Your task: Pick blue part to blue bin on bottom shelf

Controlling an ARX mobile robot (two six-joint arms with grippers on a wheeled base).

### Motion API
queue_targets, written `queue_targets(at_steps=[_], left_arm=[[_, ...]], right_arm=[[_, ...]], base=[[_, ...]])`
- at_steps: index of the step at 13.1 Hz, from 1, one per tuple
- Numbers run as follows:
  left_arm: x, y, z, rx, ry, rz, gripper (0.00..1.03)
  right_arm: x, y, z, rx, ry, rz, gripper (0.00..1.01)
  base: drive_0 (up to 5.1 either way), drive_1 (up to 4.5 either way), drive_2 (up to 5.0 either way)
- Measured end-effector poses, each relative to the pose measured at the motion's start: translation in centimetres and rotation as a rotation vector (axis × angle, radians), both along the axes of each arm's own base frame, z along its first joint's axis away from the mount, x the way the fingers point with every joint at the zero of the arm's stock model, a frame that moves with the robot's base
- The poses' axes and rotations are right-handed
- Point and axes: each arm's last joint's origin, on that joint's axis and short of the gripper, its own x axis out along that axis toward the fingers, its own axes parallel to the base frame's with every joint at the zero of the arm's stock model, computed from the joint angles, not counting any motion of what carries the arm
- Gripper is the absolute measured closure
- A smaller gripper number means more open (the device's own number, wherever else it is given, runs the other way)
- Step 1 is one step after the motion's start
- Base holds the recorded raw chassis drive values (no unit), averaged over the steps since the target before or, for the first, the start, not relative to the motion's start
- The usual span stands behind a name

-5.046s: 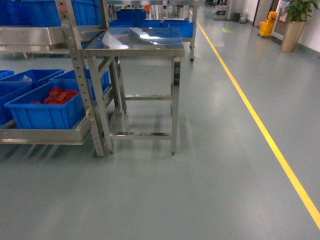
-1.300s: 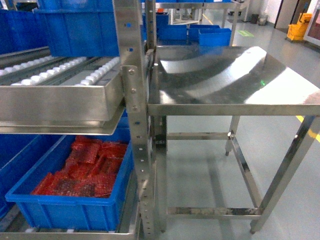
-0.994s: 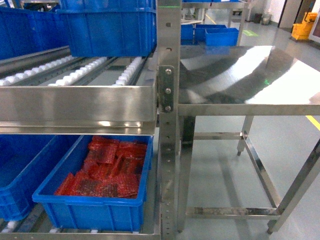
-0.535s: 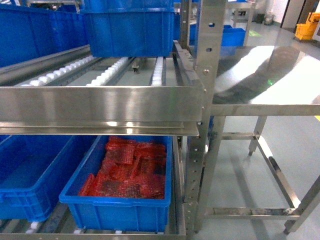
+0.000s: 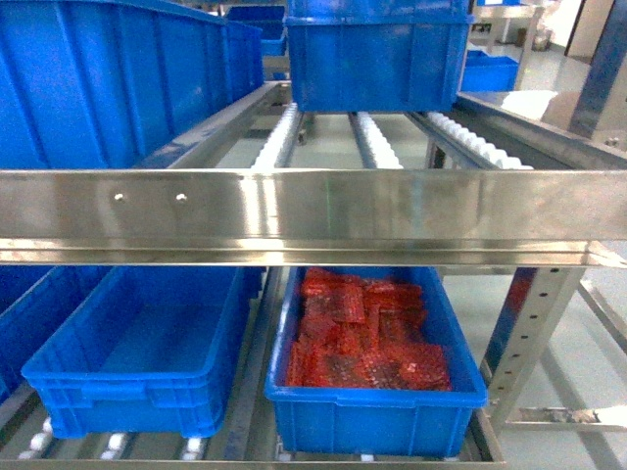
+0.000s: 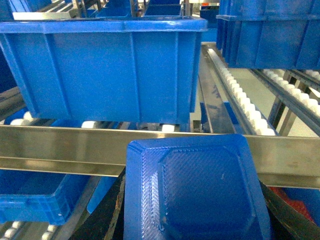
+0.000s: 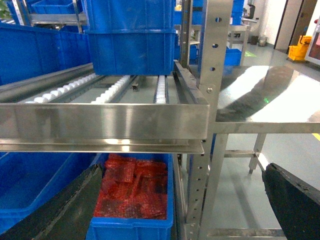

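Between the dark fingers of your left gripper (image 6: 195, 200) sits the blue part (image 6: 192, 192), a flat square tray-like piece that fills the near half of the left wrist view; the fingers flank it on both sides, so I judge it pinched, though the contact itself is hidden.

Just beyond it runs the upper shelf's steel rail (image 5: 313, 211), and below that rail lies the bottom shelf (image 5: 250, 446) with two bins and another blue one at the far left. The empty blue bin (image 5: 137, 343) stands on the left. The bin of red parts (image 5: 372, 343) stands just beside it on the right.

Your risk: the part sits level with the rail, so pushing straight ahead would knock it against the steel and twist it loose. Dropping too far right would land it among the red parts.

Your right gripper (image 7: 180, 210) shows only two dark fingers at the frame's edges, spread wide with nothing between them. Neither arm shows in the head view.
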Motion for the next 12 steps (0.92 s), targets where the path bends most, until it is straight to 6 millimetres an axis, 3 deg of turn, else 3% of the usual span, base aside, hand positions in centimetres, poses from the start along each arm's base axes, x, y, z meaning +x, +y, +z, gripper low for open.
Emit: queue_targets(at_steps=[12], left_arm=[[-0.02,0.00,0.01,0.000,0.000,0.000,0.59]], right_arm=[[0.00,0.00,0.00,0.000,0.000,0.001,0.03]], base=[[0.0,0.00,0.0]])
